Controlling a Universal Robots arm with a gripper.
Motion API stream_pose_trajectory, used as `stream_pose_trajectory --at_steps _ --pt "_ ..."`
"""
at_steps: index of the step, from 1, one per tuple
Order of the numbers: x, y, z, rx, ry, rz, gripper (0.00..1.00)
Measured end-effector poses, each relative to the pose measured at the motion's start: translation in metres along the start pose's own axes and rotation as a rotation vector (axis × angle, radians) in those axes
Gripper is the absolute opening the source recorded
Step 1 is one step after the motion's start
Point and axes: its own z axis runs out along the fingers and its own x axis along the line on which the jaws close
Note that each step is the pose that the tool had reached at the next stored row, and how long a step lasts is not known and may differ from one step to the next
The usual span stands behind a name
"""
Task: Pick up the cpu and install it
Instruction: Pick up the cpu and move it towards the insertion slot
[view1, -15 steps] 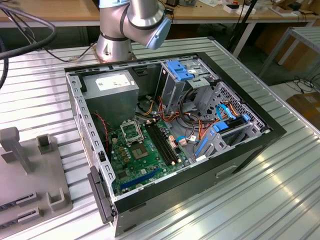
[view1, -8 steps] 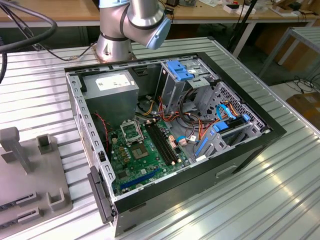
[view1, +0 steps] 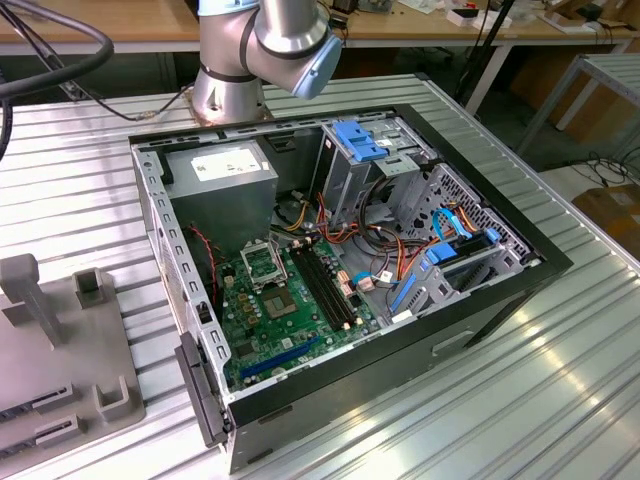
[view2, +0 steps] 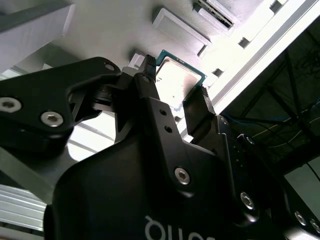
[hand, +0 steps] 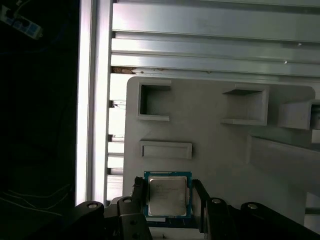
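Note:
The cpu (hand: 167, 196) is a small square chip with a silver-grey face and a green rim. In both wrist views it sits between the two black fingers of my gripper (hand: 167, 183), which press on its opposite edges. The second wrist view shows the cpu (view2: 176, 74) tilted between the fingertips of the gripper (view2: 176, 80), in front of the grey parts fixture (view2: 120, 30). The fixture (hand: 210, 145) lies behind the chip, with its pockets and ridges in sight. In the exterior view the open computer case (view1: 340, 290) shows the green motherboard (view1: 290, 320) with its silver socket frame (view1: 263, 263).
The grey fixture (view1: 60, 350) lies on the ribbed metal table (view1: 500, 400) at the exterior view's left, beside the case. The arm's base (view1: 235, 70) stands behind the case. Inside are a grey power supply (view1: 225, 185), drive cages with blue clips (view1: 365, 145) and bundled cables.

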Motion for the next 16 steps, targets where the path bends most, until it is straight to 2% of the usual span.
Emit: stream_pose_trajectory --at_steps 16 --pt "-0.0003 -0.0001 -0.0119 0.0 0.0016 0.0 0.47"
